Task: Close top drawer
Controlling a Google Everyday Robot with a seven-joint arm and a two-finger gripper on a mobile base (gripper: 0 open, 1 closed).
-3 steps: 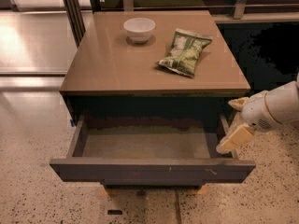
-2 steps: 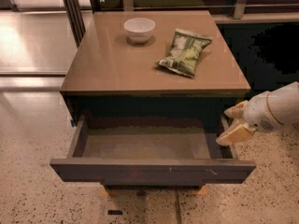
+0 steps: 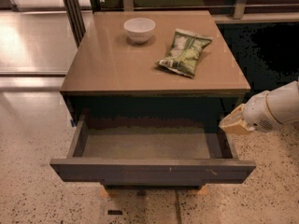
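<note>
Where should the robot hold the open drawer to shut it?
It has no handle, so probably the top edge of the flat front of the top drawer, near the middle, coming from the front. The hand hangs beside its right side wall.

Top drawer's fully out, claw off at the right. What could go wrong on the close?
1. The claw sits by the right wall of the top drawer, behind its front panel. It may get pinched against the cabinet as the drawer goes in.
2. Pushing only at the right end could skew and jam the drawer.
3. A hard shove may jolt the bowl and snack bag on top.
</note>
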